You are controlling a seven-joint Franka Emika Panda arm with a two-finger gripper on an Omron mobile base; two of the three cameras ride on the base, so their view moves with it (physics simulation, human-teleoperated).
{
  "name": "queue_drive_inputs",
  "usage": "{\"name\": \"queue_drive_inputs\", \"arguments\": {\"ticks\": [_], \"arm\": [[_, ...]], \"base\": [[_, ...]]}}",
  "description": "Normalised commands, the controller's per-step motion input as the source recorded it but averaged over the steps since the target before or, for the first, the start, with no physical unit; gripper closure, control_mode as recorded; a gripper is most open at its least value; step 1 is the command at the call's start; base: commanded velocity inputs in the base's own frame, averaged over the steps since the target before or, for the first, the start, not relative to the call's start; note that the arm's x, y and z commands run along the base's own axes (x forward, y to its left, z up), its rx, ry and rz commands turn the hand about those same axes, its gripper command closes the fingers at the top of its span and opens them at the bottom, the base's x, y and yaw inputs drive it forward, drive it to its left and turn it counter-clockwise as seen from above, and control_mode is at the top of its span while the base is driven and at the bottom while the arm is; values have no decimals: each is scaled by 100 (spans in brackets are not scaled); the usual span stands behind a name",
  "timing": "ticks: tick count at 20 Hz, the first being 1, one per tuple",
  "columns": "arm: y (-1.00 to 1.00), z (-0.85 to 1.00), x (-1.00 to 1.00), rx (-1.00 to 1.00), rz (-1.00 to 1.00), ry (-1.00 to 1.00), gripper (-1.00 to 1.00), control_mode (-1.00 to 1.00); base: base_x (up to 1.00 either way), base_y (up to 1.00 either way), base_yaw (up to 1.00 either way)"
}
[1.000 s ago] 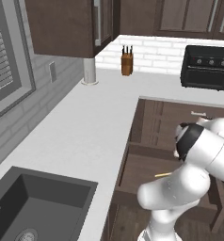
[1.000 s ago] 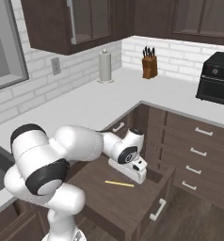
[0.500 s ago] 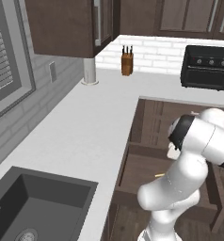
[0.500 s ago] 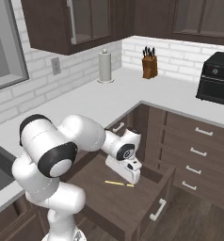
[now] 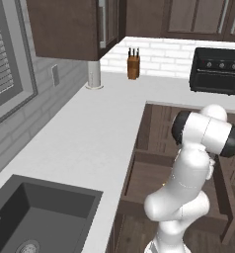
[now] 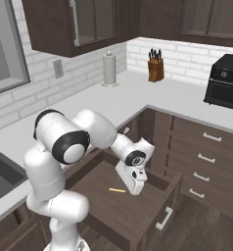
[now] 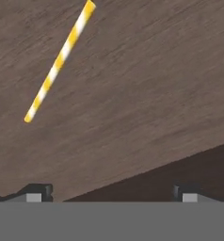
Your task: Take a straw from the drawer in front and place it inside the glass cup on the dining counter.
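Inside the pulled-out drawer (image 6: 113, 206), on its dark wooden floor, lies the straw (image 6: 117, 190), a thin yellow stick with pale bands, flat on the wood and touching nothing else. It sits roughly midway across the floor, nearer the drawer's back wall than its front panel. In the hand view the straw (image 7: 59, 60) runs diagonally across the upper left, well clear of both fingertips (image 7: 35, 192) at the bottom edge, with bare wood grain between them and it.

The gripper (image 6: 137, 188) hangs low in the drawer, just beside the straw's end and a little toward the drawer's right side, pointing down at the floor. Its jaws stand wide apart with nothing between them. I cannot tell whether the fingertips touch the wood.

The drawer's front panel carries a small silver bar handle (image 6: 164, 218). In the left base view the drawer (image 5: 139, 170) shows partly behind the white arm (image 5: 198, 148), which bends over it and hides the gripper.

The drawer opens from under the white L-shaped worktop (image 6: 138, 93). On the worktop, against the tiled back wall, stand a knife block (image 6: 155, 69) and a paper towel roll (image 6: 109, 69), well apart from each other; a black toaster oven (image 6: 227, 82) sits toward the right end. A dark sink (image 5: 35, 217) is set into the worktop's near-left part.
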Motion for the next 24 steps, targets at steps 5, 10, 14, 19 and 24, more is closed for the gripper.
{"name": "queue_drive_inputs", "arguments": {"ticks": [5,10,14,19,24], "arm": [[0,-27,23,1,-27,20,-100,-100],[1,-27,8,-2,-24,7,-100,-100],[3,-24,0,-15,-15,-1,-100,-100],[5,-18,3,-17,-14,0,-100,-100],[7,-25,6,-16,-13,0,-100,-100]], "base": [[0,0,0],[0,0,0],[0,0,0],[0,0,0],[0,0,0]]}}
